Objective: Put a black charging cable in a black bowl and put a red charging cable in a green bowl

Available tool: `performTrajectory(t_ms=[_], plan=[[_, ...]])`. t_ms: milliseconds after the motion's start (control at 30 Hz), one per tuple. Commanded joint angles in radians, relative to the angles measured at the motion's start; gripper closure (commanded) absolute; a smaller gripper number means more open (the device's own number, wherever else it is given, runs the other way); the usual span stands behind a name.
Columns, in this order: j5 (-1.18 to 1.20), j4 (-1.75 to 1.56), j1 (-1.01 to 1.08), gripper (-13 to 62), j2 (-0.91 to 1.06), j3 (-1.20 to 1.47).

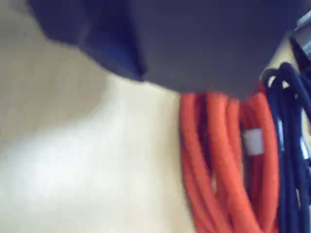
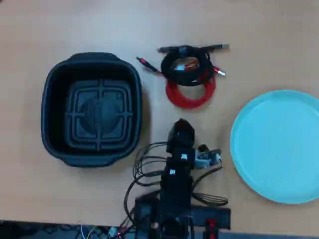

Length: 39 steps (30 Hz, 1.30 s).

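In the overhead view the black charging cable (image 2: 185, 63) is coiled and lies partly on top of the red charging cable (image 2: 191, 95), at the table's upper middle. The empty black bowl (image 2: 50, 99) stands to the left. The empty green bowl (image 2: 279, 144) stands to the right. My gripper (image 2: 181, 124) is just below the red coil, apart from it, and its opening does not show. In the blurred wrist view the red cable (image 1: 221, 160) with its white tie (image 1: 252, 141) lies close ahead, with the black cable (image 1: 291, 145) to its right. Two dark jaws fill the top.
The arm's base and loose black wires (image 2: 144, 169) sit at the bottom middle of the overhead view. Bare wooden table (image 2: 60, 25) surrounds the bowls and cables.
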Motion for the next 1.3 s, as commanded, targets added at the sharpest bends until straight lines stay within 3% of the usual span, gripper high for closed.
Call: performTrajectory(t_ms=[0,567,733,933,1100,1267], plan=[[0.002,0.061,0.034,56.3,0.012,0.037],[-0.058,0.098,-0.084,56.3,0.058,-0.049],[-0.328,0.569,-0.117,56.3,0.071,-0.33],[-0.344,1.178,-0.08,56.3,0.11,-0.761],[-0.359,1.433,-0.11,56.3,0.109,-1.042],[-0.489,1.489,-0.167,55.9,0.115,-1.137]])
